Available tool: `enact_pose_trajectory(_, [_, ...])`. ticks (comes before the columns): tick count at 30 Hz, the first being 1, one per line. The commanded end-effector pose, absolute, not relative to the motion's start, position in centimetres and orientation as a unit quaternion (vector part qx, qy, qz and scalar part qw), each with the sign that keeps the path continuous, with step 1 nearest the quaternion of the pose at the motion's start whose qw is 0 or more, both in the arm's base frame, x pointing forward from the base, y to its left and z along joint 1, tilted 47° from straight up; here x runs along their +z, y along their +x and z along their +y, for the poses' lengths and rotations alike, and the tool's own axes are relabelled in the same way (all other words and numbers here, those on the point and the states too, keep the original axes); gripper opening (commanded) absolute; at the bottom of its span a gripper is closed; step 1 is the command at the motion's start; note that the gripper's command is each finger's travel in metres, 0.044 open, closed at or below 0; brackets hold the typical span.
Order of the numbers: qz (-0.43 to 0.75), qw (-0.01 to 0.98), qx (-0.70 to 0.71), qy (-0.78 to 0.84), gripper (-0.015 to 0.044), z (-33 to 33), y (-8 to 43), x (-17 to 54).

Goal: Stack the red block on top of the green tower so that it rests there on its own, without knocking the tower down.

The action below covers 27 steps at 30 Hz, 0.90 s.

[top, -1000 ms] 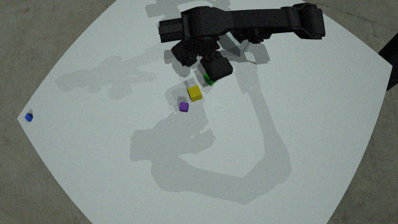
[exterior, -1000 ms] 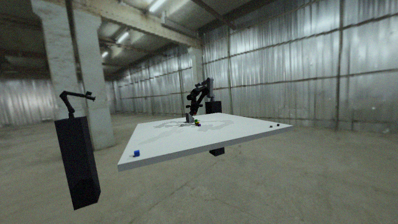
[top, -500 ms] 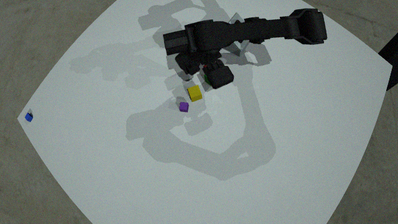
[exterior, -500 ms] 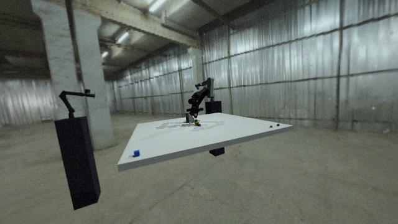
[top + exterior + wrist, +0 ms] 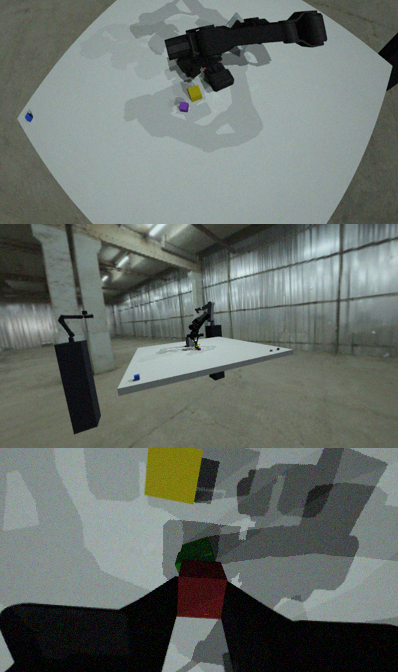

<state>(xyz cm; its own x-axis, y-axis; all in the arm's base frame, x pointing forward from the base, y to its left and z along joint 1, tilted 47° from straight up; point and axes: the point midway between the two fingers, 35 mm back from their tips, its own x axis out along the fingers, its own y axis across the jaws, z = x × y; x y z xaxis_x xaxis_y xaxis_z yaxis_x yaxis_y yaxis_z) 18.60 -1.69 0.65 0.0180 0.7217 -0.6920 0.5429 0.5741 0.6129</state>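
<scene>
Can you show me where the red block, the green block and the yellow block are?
red block (image 5: 202, 596), wrist view, front face.
green block (image 5: 196, 552), wrist view, top face.
yellow block (image 5: 194, 93), top view, top face.
</scene>
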Motion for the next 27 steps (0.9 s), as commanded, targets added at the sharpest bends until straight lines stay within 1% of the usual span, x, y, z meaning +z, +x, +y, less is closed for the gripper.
enact_pose_trajectory(1, [0.695,0.55,0.081,0.457,0.0,-1.64,18.67,0.63])
enact_pose_trajectory(18, [0.695,0.55,0.081,0.457,0.0,-1.76,18.68,0.73])
enact_pose_trajectory(27, [0.696,0.55,0.081,0.454,0.0236,-1.64,18.61,0.59])
